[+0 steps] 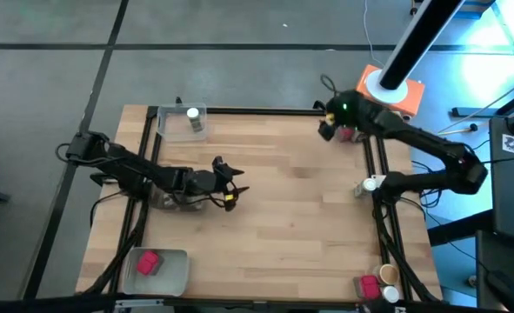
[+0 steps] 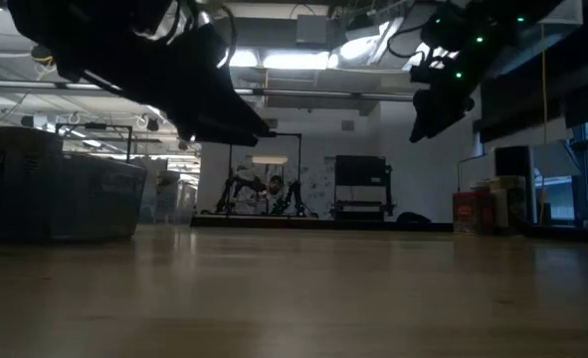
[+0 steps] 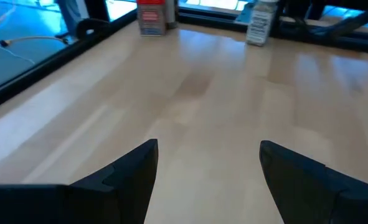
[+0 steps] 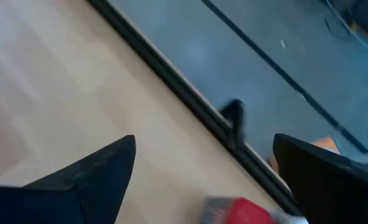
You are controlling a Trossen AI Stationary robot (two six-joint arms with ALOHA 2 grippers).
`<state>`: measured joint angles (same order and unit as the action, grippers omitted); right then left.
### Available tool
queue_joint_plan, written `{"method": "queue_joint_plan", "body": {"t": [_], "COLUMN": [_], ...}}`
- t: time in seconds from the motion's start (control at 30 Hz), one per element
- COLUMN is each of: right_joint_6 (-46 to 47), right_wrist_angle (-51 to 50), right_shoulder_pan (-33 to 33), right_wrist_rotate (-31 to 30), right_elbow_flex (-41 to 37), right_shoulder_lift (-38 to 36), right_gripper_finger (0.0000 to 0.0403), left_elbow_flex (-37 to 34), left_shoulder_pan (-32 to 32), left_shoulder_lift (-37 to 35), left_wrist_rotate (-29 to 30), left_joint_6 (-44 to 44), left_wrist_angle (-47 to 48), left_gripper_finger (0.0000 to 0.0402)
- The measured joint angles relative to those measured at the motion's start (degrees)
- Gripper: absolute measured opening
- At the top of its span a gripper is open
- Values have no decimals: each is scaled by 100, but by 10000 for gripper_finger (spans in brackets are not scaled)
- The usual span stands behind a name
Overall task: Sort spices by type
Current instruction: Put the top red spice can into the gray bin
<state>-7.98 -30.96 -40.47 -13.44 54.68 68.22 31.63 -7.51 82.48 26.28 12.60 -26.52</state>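
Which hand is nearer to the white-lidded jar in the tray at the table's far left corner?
Left. The left hand hovers open nearer the white-lidded jar. The right hand is open across the table, at the far right corner.

A robotics lab: framed wooden tabletop (image 1: 283, 191), bare concrete floor (image 1: 48, 78), more robot rigs (image 2: 264, 189) behind.

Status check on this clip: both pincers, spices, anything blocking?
Left pincer open, empty, mid-table. Right pincer open, empty, above small red boxy spice container at far right corner. Nothing in the way.
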Motion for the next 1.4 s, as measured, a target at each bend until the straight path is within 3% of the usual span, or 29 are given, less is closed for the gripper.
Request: {"method": "queue_joint_plan", "body": {"t": [0.17, 0.3, 0.43, 0.7, 0.9, 1.03, 1.4], "right_joint_6": [-214, -234, -252, 7, 152, 200, 535], "right_wrist_angle": [-825, -1529, -2299, -3061, -3054, -2982, -2724], "right_shoulder_pan": [-392, -533, -719, -756, -760, -758, -806], "right_wrist_rotate": [5, -725, -1009, -1002, -1037, -1021, -1197], "right_elbow_flex": [648, 1133, 1518, 1581, 1488, 1368, 1138], "right_shoulder_lift": [558, 1087, 1648, 2231, 2278, 2278, 2286], "right_gripper_finger": [379, 376, 343, 193, 69, 11, 24], "left_elbow_flex": [-22, -22, -22, -19, -19, -19, -19], "left_shoulder_pan": [281, 489, 647, 752, 752, 750, 750], "left_shoulder_lift": [0, 0, 0, 2, 2, 2, 2], "left_wrist_rotate": [0, 0, 0, -1, -2, -2, -4], "left_joint_6": [-421, -738, -1003, -1163, -1174, -1161, -1146], "left_wrist_angle": [0, 2, 6, 12, 15, 40, 41], "left_gripper_finger": [262, 262, 262, 262, 262, 262, 262]}}
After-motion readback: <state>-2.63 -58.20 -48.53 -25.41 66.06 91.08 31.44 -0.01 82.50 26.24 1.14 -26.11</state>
